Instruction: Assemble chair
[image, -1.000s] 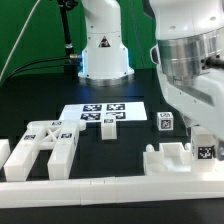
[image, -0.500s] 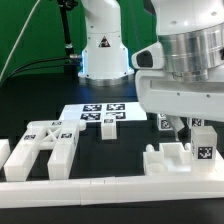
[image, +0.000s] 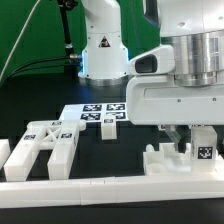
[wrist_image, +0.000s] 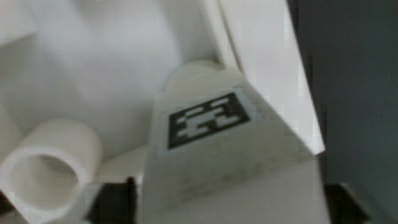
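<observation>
Exterior view: black tabletop (image: 40, 97), green backdrop (image: 15, 22). Marker board (image: 75, 112) mid-table, slotted frame (image: 45, 145) at the exterior view's left, gripper (image: 183, 136) low over notched block (image: 168, 160). Wrist view: tagged white part (wrist_image: 222, 130) close up; finger spacing cannot be told.

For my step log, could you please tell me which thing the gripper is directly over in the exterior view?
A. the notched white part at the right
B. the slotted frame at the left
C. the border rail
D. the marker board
A: the gripper hangs right over the notched white part, well apart from the slotted frame and the marker board.
</observation>
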